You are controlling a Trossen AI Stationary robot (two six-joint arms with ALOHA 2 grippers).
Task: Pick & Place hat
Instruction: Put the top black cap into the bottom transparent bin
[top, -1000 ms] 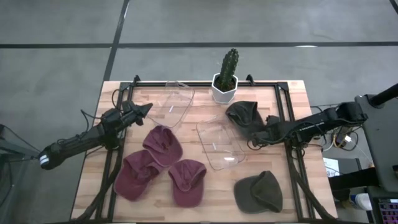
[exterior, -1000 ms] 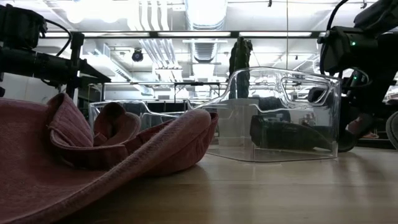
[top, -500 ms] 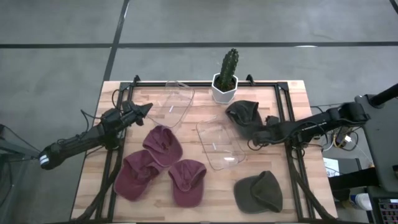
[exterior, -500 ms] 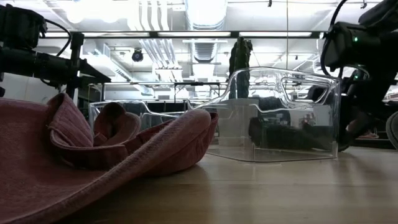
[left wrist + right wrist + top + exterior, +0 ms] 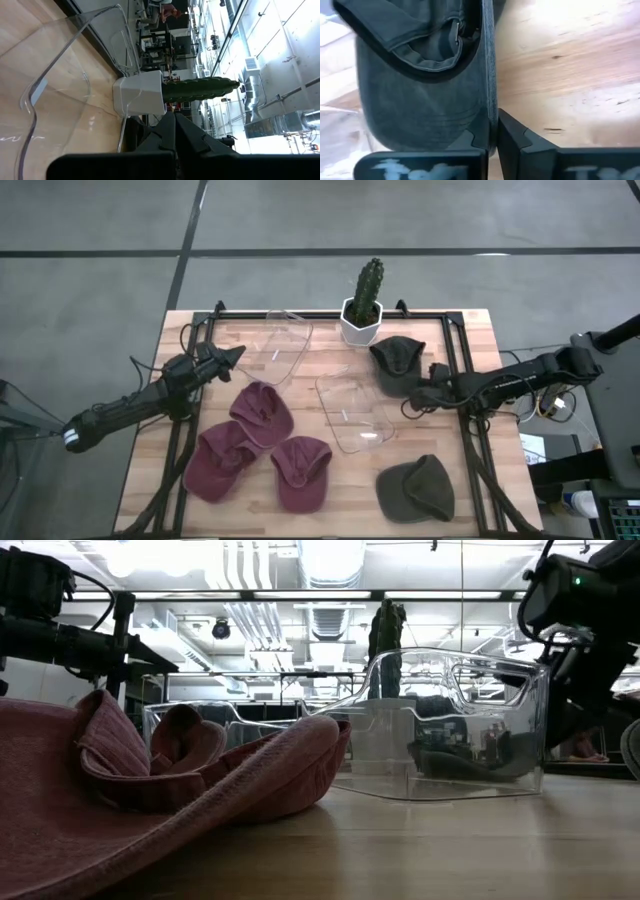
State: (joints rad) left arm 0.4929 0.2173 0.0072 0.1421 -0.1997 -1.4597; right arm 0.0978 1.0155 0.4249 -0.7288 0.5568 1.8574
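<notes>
Lying nearest the front edge of the wooden surface [image 5: 470,330]: a dark green cap [image 5: 417,488] at the right and three maroon caps [image 5: 256,445] bunched together at the left, the closest of them filling the low view's left side. Sitting just behind them near the middle: a clear plastic bin [image 5: 352,412], with a second clear bin [image 5: 278,345] standing farther back and to the left. Standing at the far edge: a cactus in a white pot [image 5: 362,307].

Reaching in from the right: the right gripper [image 5: 418,398], pinching the brim of another dark green hat [image 5: 396,360] edge-on. Fingers [image 5: 512,135] pressing nearly together, with only the thin brim between them. Hat hanging from that grip just beside the middle bin's right wall, to the right of both the bin and the cactus pot, its crown spreading toward the far side. Nothing lying between the hat and the bin's open top apart from the bin's own rim.

Waiting over the left part of the surface: the left gripper [image 5: 232,358], beside the far bin, fingers closed to a point and holding nothing, pointing past the bin wall toward the cactus.
</notes>
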